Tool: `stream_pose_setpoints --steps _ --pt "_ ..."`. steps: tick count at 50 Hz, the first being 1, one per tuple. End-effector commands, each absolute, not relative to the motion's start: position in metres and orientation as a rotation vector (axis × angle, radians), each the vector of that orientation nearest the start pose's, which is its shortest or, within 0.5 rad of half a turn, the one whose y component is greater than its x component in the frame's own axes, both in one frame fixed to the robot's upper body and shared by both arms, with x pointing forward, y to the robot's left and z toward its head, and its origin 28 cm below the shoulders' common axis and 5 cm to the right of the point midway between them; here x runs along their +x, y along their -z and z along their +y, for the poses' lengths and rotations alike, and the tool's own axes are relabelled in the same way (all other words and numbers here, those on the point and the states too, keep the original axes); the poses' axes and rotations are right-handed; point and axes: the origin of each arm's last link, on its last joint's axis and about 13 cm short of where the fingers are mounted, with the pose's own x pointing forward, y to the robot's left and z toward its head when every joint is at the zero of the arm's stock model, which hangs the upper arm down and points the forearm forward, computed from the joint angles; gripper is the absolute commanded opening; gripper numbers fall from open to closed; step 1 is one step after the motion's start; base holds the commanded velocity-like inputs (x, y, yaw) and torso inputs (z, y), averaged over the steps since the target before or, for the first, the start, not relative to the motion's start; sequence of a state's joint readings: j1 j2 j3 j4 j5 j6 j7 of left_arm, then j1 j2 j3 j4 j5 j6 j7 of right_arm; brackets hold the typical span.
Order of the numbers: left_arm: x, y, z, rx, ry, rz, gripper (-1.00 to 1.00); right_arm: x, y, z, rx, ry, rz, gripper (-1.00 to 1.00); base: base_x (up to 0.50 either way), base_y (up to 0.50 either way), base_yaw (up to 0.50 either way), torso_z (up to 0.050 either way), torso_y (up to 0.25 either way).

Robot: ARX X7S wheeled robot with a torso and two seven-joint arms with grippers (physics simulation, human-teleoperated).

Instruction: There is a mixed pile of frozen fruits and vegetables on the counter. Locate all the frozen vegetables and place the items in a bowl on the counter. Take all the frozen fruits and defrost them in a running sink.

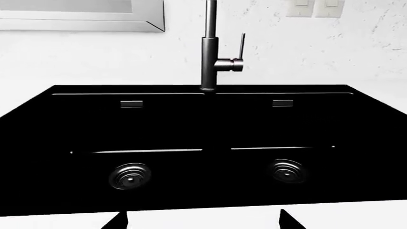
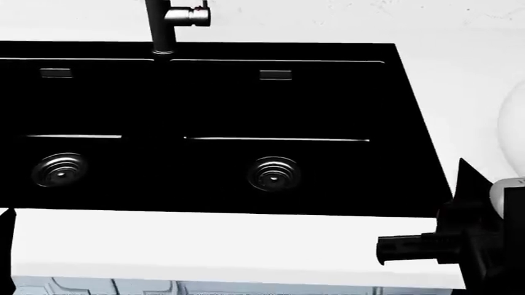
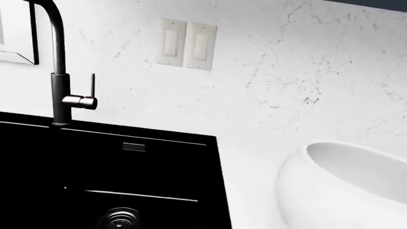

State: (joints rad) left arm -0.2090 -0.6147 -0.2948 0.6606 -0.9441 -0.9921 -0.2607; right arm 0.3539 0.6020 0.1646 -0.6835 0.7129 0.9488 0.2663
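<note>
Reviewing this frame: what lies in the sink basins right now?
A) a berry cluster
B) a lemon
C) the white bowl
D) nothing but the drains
D: both basins of the sink show only black floor and the two drains, and the bowl stands on the counter beside the sink.

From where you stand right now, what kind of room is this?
Most likely a home kitchen: a black double-basin sink with a tall tap set in a white counter, and a white bowl beside it.
</note>
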Motion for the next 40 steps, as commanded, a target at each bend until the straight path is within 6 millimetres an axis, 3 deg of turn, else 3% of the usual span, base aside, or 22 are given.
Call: stream_pose_setpoints --steps 1,40 --pt "0.1961 -0.1738 0.3019 -0.019 0.049 0.086 1.00 0.2133 -0.1903 -0.1844 -0.124 0.015 -0.063 -1.00 -0.06 0.50 0.00 0.000 0.000" --pt "0.1937 -0.1691 0.3024 -0.019 0.049 0.098 1.00 0.2170 -0.1914 -0.1830 -0.141 -0.001 -0.070 -1.00 0.00 0.50 0.00 0.000 0.000"
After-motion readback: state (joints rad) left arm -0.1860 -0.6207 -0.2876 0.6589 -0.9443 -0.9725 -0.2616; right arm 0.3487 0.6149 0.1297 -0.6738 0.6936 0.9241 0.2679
